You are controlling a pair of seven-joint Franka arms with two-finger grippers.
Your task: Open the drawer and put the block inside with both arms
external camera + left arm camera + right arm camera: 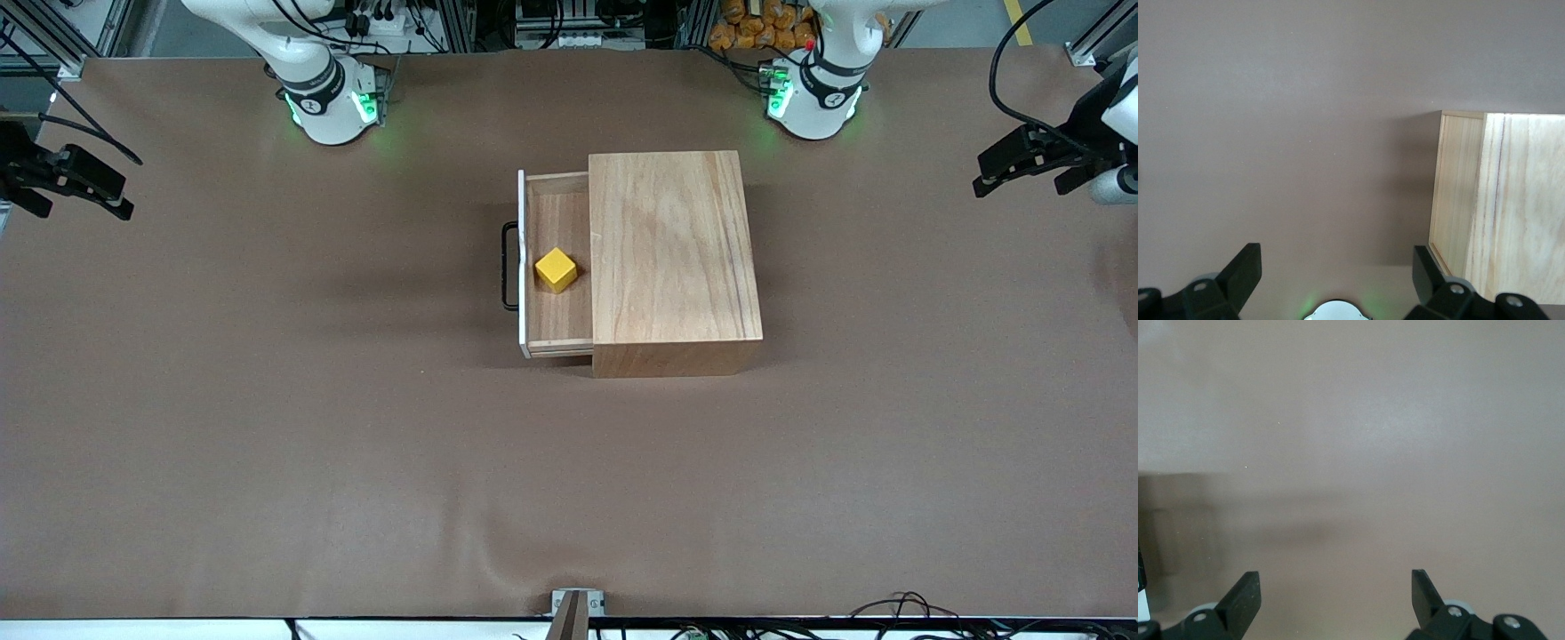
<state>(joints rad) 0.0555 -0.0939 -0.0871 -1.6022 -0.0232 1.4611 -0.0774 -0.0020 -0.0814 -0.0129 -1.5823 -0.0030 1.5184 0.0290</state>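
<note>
The block already sits in the open drawer. Its handle faces your right tool, the nearer one. Both the right and left tool hang spread and empty over bare desk at their own ends.

A robotics laboratory is shown: two white arm bases lit green are bolted along a counter covered in brown sheeting, with aluminium framing, cable bundles and mounted cameras ranged around its edges.
</note>
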